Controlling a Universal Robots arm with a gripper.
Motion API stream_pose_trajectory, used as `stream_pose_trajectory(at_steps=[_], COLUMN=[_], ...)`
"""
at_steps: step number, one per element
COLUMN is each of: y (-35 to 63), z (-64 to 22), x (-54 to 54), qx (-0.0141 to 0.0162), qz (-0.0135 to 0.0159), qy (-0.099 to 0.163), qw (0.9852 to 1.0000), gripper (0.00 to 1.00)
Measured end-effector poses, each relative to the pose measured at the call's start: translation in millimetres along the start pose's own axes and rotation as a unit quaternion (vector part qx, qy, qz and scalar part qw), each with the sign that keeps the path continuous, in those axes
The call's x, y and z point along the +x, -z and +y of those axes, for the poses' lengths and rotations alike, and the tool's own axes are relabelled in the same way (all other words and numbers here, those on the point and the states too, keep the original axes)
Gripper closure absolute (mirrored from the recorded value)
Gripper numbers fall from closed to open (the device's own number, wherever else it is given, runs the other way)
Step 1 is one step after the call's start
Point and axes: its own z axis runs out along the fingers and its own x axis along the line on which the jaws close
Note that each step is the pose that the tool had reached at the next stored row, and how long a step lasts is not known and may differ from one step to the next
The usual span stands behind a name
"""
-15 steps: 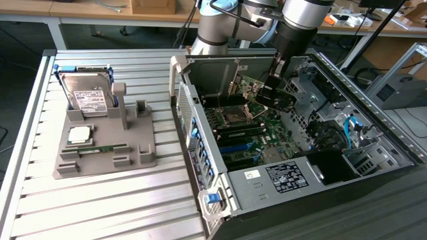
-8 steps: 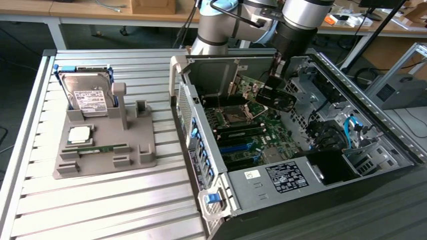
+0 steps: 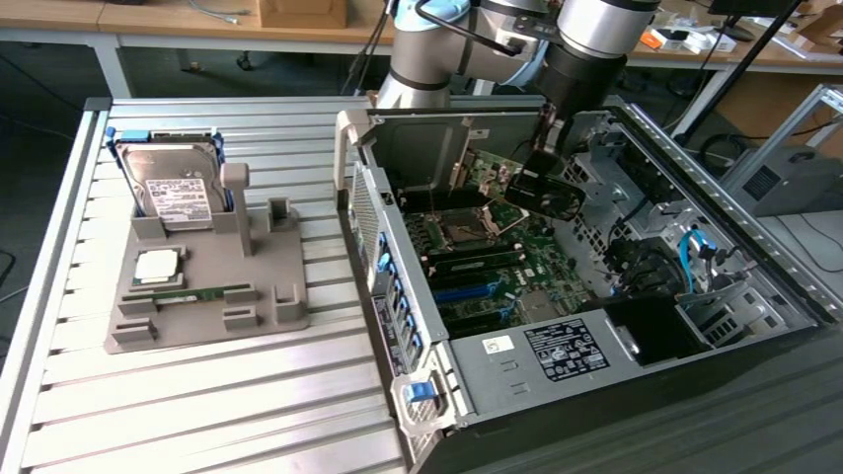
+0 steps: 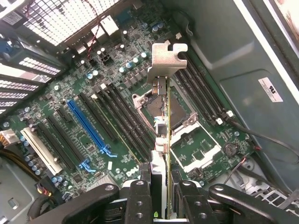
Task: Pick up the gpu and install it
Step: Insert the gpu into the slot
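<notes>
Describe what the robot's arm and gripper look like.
The arm is built from thick silver-grey cylindrical tubes, with light blue caps at the joints and a black section at the wrist. The gripper is black, with two blocky fingers dotted with round screw holes.

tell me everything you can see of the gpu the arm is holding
The gpu is a thin, flat green circuit card with a silver metal bracket ending in a bent, notched tab, and a dark part on its face. The black gripper clamps it edge-on between its fingers. It hangs tilted inside the open grey computer case, above the green motherboard near the processor socket, not yet seated in any slot.
</notes>
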Motion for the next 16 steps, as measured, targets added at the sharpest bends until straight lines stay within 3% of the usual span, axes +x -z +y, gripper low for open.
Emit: stream_pose_trajectory(at_steps=[16], y=[0.1], z=[0.0], x=[0.0], qx=[-0.0006], qz=[0.0005], qy=[0.029], qw=[0.9996], gripper=[0.73])
